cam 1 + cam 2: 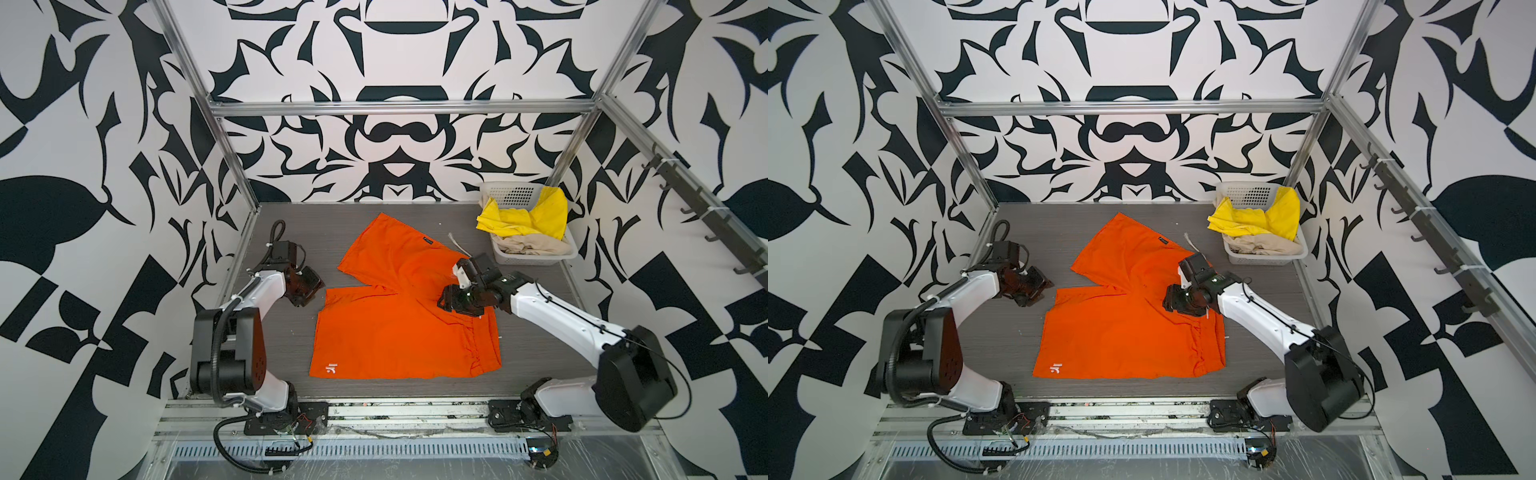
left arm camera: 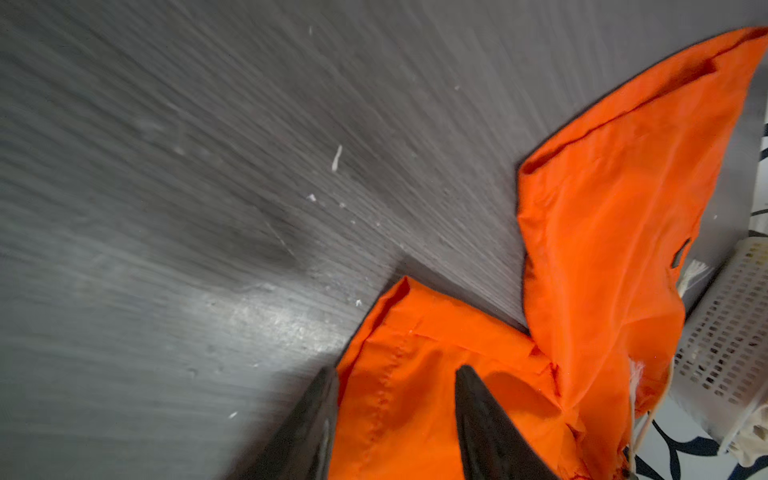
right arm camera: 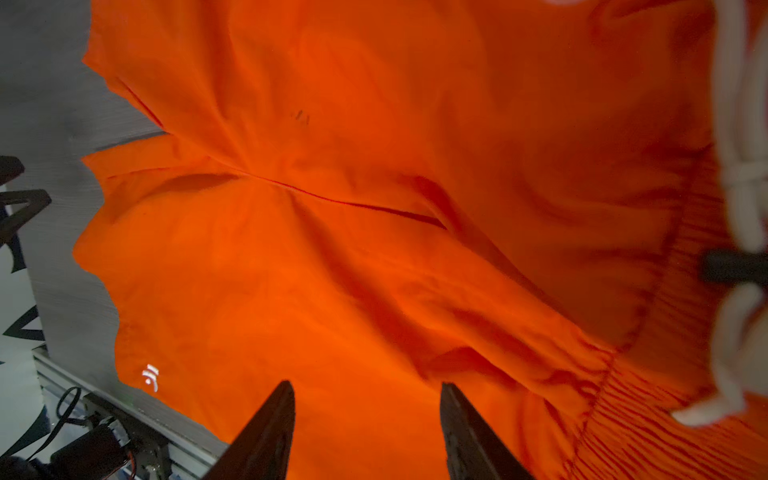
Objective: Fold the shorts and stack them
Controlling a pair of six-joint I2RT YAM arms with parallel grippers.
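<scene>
- On the grey table, near its centre, the orange shorts lie spread flat, with the legs splayed apart and the gathered waistband on the right side.
- Left gripper hovers with jaws parted over a leg hem and clasps nothing. A grab here may catch only one layer, which would drag the fold crooked.
- Right gripper, also parted and empty, hangs above the cloth near the waistband. The loose white drawstring trailing nearby could snag on it.
- Yellow shorts and beige shorts sit heaped in the white basket at the far right corner, not yet folded.
</scene>
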